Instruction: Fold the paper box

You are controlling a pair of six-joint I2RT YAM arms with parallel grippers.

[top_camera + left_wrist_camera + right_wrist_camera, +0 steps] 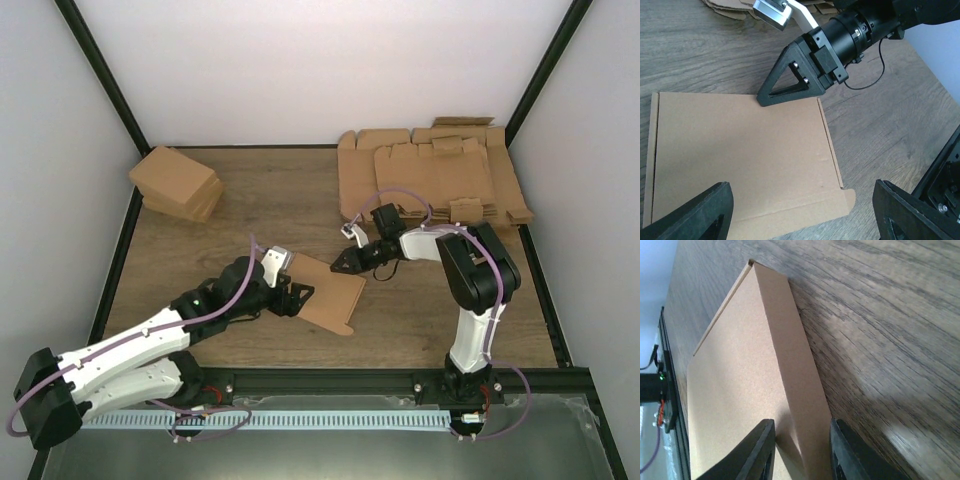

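The paper box (pixel 328 290) lies near the middle of the wooden table as a flat, closed brown piece. In the left wrist view its wide top panel (pixel 740 150) shows a rounded tab at the near right corner. My left gripper (pixel 802 205) hovers open over the box's near edge, with one finger (pixel 695 215) above the panel and the other off to its right. My right gripper (pixel 802 440) comes from the right side, its jaws narrowed onto the box's raised far edge (pixel 790 355). In the top view the right gripper (pixel 343 266) meets the box's far edge near its middle.
A thick pile of flat die-cut cardboard sheets (pixel 430 175) lies at the back right. A pile of compact brown cartons (pixel 178 183) sits at the back left. Black frame rails border the table on the left, right and near sides.
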